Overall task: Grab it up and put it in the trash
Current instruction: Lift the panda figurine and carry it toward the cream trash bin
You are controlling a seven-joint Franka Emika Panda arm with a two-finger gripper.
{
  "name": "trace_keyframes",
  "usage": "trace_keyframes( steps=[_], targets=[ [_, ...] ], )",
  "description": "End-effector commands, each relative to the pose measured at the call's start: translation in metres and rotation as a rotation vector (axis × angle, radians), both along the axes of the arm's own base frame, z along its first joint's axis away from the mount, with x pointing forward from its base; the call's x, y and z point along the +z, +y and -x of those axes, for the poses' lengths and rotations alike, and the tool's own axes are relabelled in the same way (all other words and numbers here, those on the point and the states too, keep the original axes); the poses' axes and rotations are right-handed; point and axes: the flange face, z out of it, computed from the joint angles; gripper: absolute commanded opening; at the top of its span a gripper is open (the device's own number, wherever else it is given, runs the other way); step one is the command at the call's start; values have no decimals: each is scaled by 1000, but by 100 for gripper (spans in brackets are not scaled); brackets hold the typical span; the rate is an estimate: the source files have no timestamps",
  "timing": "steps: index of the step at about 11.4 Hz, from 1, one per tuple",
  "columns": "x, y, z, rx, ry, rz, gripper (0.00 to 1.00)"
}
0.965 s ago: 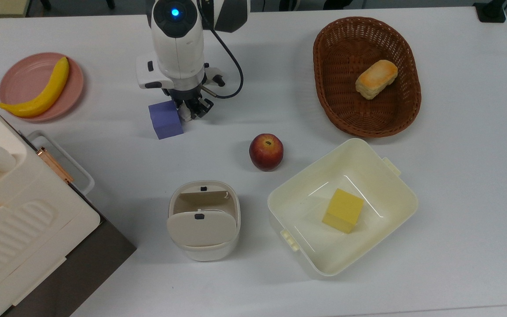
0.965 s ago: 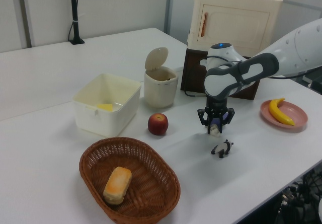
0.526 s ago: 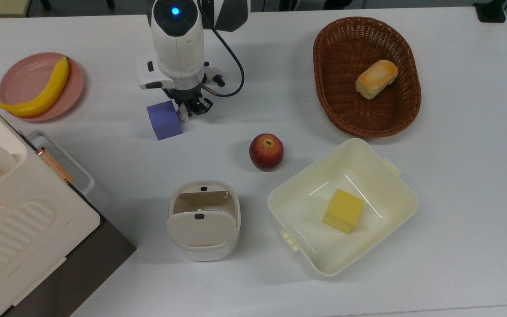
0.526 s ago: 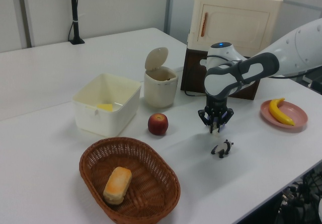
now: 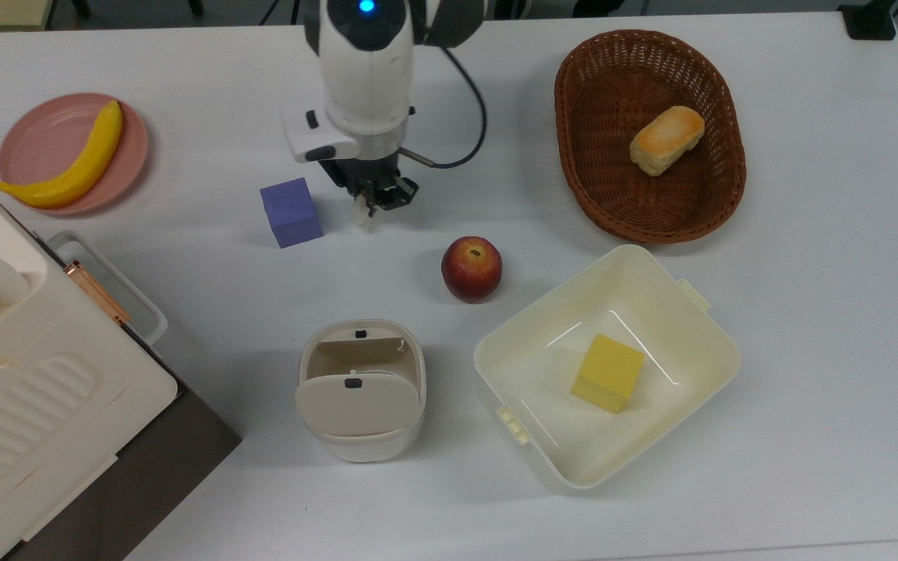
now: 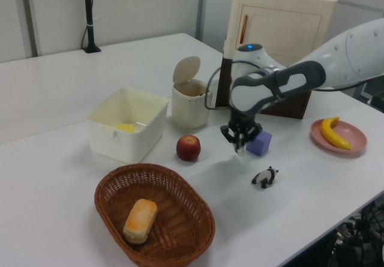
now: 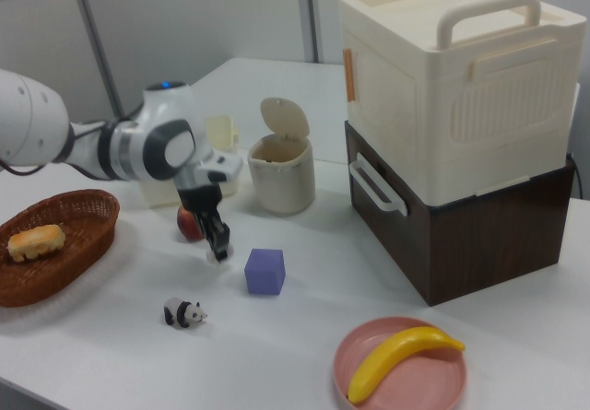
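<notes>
The fingers (image 5: 371, 204) are pinched on what looks like the crumpled paper ball (image 5: 361, 213), a small white scrap at their tips, held off the worktop (image 5: 807, 327) between the purple cube (image 5: 291, 212) and the apple (image 5: 471, 268). So the pick seems done; the carry and drop remain. The swing-lid trash bin (image 5: 361, 389) stands well apart toward the top view's lower edge, beside the cream tub (image 5: 698, 327), its flap tipped open.
</notes>
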Motion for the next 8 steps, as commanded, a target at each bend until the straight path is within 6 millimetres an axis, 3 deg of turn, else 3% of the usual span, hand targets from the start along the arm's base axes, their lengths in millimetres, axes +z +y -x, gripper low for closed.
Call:
trace_keyframes(
  steps=[1,5,8],
  targets=[
    [57,26,-28,-16,-133,-6,0],
    [145,13,-65,-74,-316,-75,0],
    [171,-3,-82,-50,-381,-68,0]
  ],
)
